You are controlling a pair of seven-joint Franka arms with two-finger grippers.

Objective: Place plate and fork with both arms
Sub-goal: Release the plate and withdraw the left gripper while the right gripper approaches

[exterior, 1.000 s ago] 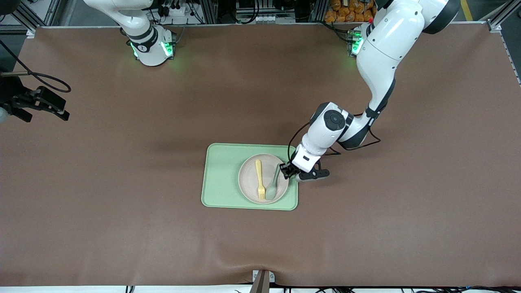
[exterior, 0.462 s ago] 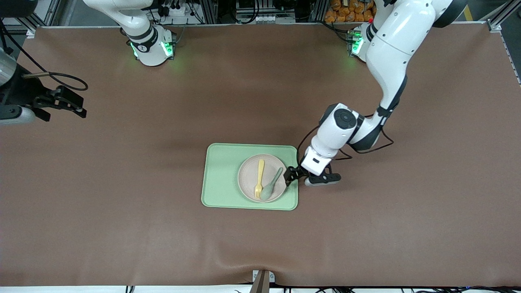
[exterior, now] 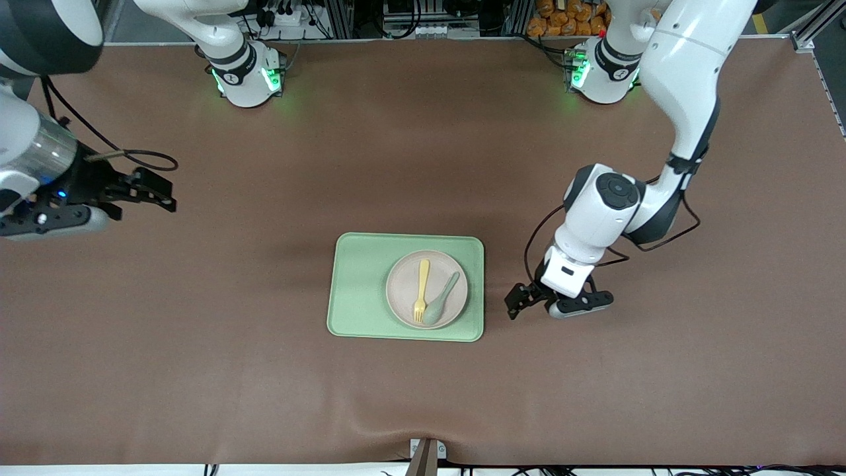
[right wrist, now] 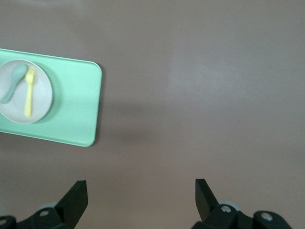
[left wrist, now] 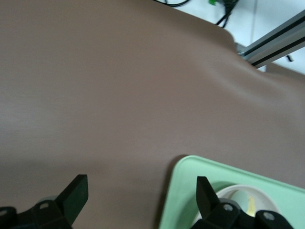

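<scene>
Fork (exterior: 420, 289) lengthwise on plate (exterior: 400, 291), tines seemingly toward front camera.

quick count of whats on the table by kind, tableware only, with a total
tray: 1, light green
plate: 1, pale pink, on the tray
fork: 1, yellow, on the plate
spoon: 1, grey-green, on the plate beside the fork
total: 4
</scene>
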